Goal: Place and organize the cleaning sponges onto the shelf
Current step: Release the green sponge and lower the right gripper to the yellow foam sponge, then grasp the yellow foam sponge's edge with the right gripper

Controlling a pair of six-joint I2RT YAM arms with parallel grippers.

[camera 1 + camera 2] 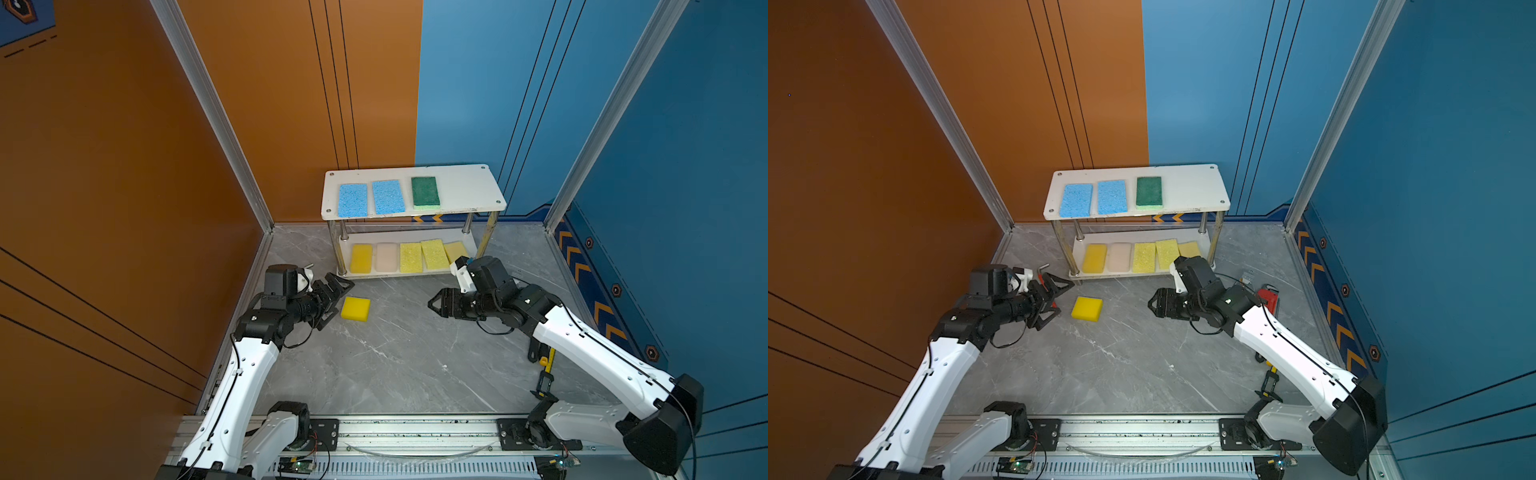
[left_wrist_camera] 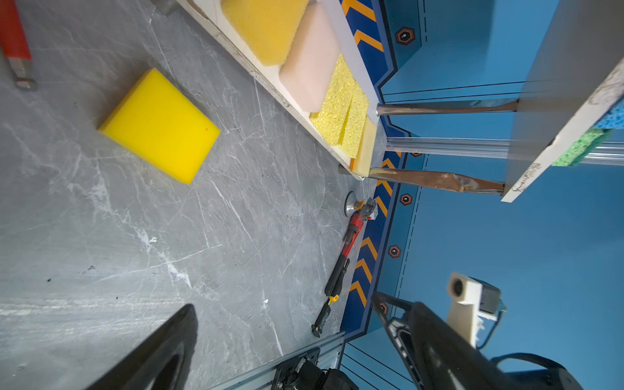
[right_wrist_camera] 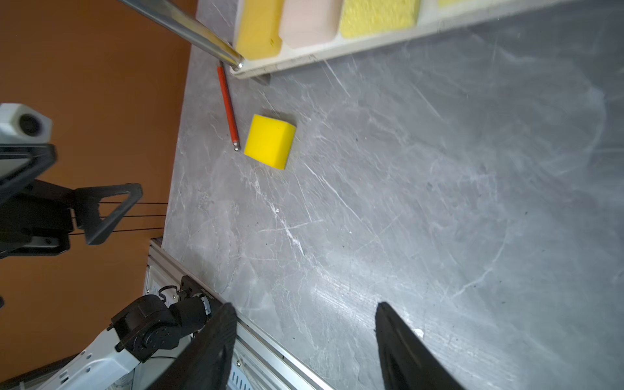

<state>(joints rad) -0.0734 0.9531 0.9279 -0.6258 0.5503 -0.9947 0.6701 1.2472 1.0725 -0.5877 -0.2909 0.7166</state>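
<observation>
Shelf (image 1: 469, 187): 2 white boards on shiny posts. It stands at the back of the grey floor (image 1: 415, 365).
Top board: 3 sponges lie flat in a row, from near the shelf's left end to just past the middle. From that end they are the first blue sponge (image 1: 353, 200), the second blue sponge (image 1: 388, 196) and the green sponge (image 1: 425, 192). The right end of this board is bare.
Bottom board: 5 sponges lie in a row. From the shelf's left end they are the dark yellow sponge (image 1: 361, 258), the pink sponge (image 1: 387, 257), the first pale sponge (image 1: 410, 257), the second pale sponge (image 1: 434, 254) and the last sponge (image 1: 455, 250). The 2 pale ones touch. The last one is yellow and half hidden behind the right arm.
Loose sponge (image 1: 355, 308): bright yellow, flat on the floor in front of the shelf's left end. It is not on the shelf. Nothing touches it.
Left gripper (image 1: 337, 302): raised, in front of the shelf's left front post and just beside the loose sponge. Its jaws are wide apart and hold nothing.
Right gripper (image 1: 434, 306): in front of the shelf's right end. It points along the shelf's front toward the left end. Its jaws are apart, with only floor between them in the right wrist view.
Hex key (image 3: 229, 104): red handle, on the floor just beside the shelf's left front post.
Red tool (image 1: 1266, 297): on the floor past the shelf's right end.
</observation>
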